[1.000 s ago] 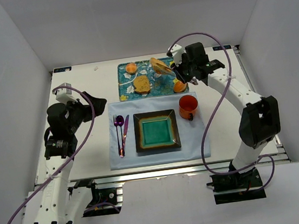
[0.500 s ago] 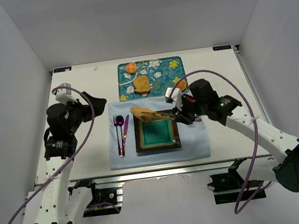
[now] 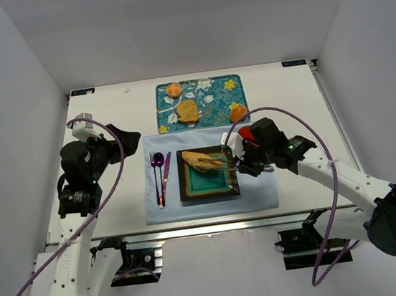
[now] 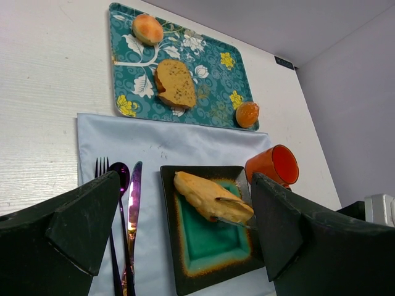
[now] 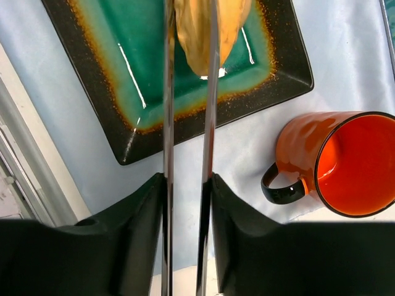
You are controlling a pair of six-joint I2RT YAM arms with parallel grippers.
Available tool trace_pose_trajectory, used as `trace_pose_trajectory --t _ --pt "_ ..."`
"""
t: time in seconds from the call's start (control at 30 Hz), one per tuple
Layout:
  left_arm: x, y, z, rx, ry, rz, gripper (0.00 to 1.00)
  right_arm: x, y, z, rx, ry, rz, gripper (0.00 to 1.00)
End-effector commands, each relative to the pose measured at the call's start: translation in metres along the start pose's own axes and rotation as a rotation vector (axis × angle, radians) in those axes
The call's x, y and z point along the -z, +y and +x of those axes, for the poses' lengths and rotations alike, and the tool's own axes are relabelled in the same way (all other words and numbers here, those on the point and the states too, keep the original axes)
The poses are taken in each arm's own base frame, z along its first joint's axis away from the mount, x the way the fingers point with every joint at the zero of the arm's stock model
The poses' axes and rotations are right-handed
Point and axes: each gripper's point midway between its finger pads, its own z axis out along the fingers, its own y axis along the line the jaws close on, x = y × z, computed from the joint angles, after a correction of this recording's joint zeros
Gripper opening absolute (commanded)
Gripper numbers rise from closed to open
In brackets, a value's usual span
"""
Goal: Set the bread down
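The bread (image 3: pixel 201 160), a long golden-tan piece, sits at the far part of the square teal plate (image 3: pixel 211 192), between the opening arms of metal tongs (image 5: pixel 168 92). My right gripper (image 3: pixel 241 161) is just right of the plate, opening with those tongs. In the right wrist view the bread (image 5: pixel 210 28) shows between the tong tips over the plate (image 5: pixel 287 58), and my right gripper (image 5: pixel 188 179) lets both tong arms spread. Whether the bread's weight rests on the plate I cannot tell. My left gripper (image 3: pixel 121 143) hangs open left of the cloth, holding nothing; its view shows bread (image 4: pixel 210 196) and plate (image 4: pixel 170 234).
An orange mug (image 4: pixel 274 165) stands right of the plate, close under my right arm. A floral tray (image 3: pixel 209 92) at the back holds a brown slice (image 3: pixel 188 111) and two small buns (image 3: pixel 173 89). Fork, spoon and knife (image 3: pixel 159 174) lie left of the plate on a pale blue cloth (image 3: pixel 261 194).
My right arm carried the bread in the tongs from above the tray forward to the plate, then lowered it to the plate's far part. The left arm barely moved.
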Motion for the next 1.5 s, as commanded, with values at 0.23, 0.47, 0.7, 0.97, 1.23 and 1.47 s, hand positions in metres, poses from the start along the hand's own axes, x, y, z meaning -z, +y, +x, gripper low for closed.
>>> trace_pose_trajectory --t 0.23,0.47,0.7,0.97,1.23,1.47 --pt "0.006 -0.003 0.001 0.002 -0.011 0.010 0.95 0.021 0.010 -0.021 0.046 -0.100 -0.012 0.58" --pt "0.004 -0.003 -0.001 0.000 -0.010 0.015 0.95 0.038 0.004 -0.052 0.026 -0.201 0.018 0.56" --pt "0.002 -0.005 -0.001 -0.001 -0.008 0.024 0.95 0.046 -0.016 -0.105 -0.097 -0.314 0.043 0.50" --pt "0.003 -0.008 -0.005 -0.007 -0.010 0.032 0.95 0.015 -0.080 -0.147 -0.194 -0.328 0.146 0.42" --pt "0.008 -0.007 -0.003 -0.008 -0.015 0.026 0.95 0.042 -0.219 -0.085 -0.584 -0.313 0.399 0.29" --pt "0.005 -0.004 0.003 -0.002 -0.006 0.025 0.95 0.052 -0.239 0.054 -0.726 -0.089 0.539 0.29"
